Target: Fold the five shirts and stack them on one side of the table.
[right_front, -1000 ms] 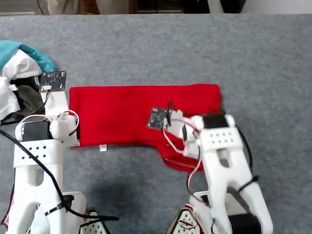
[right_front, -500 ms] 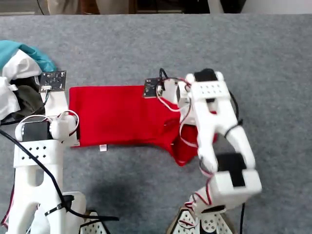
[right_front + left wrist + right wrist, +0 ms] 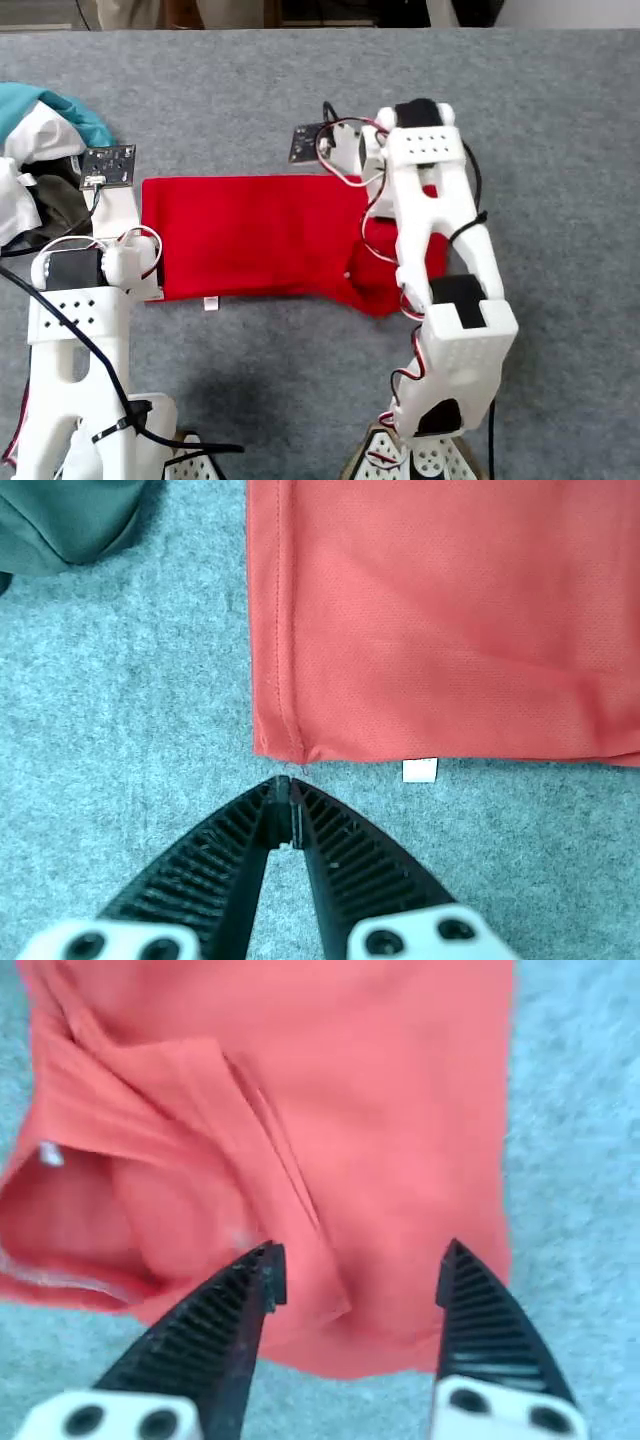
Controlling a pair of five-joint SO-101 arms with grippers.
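A red shirt (image 3: 250, 235) lies folded into a long strip across the middle of the grey table. Its right end (image 3: 300, 1090) is bunched, with a loose flap (image 3: 385, 295) at the near side. My right arm (image 3: 425, 160) stretches over that end toward the far edge. The right gripper (image 3: 360, 1258) hangs open above the rumpled cloth and holds nothing. My left gripper (image 3: 285, 792) is shut and empty above the table, just short of the shirt's near-left corner (image 3: 278, 748). A small white tag (image 3: 420, 770) sticks out beside that corner.
A pile of other shirts (image 3: 40, 130) in teal, white and dark cloth sits at the table's far left. Its dark garment (image 3: 70, 520) lies close to the left arm (image 3: 80, 290). Bare grey table (image 3: 550, 120) lies to the right and beyond the red shirt.
The right arm has moved over the shirt's right part toward its far edge. The left arm has kept still.
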